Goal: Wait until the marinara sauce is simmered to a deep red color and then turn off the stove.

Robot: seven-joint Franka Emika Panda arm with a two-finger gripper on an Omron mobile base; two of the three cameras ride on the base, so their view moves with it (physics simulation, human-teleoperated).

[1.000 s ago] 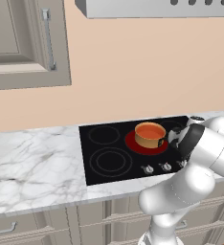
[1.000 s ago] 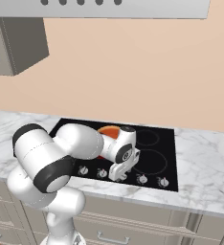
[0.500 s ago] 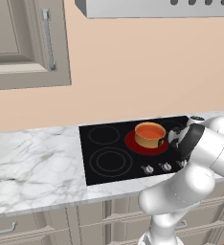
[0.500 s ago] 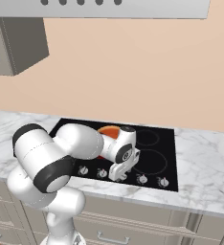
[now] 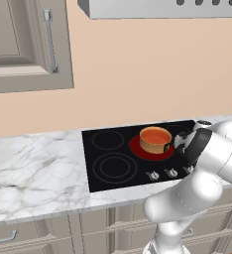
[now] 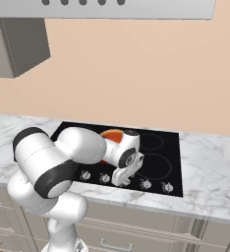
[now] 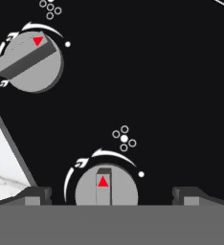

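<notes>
Pincer (image 7: 108, 194) spread wide, tips either side of near knob (image 7: 106, 184), not gripping. No visible change in last second: arm parked, pose same. Marinara sauce (image 5: 155, 135) orange-red in pot (image 5: 154, 143) on glowing middle rear burner of stove (image 5: 108, 171). Judging: waiting phase. No readable writing, only knob arrows/dots.

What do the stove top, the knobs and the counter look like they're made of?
The stove looks like smooth black glass, flat with thin printed rings. The knobs seem matte grey metal or plastic, marked with red triangles. The counter looks like polished white marble with grey veins.
</notes>
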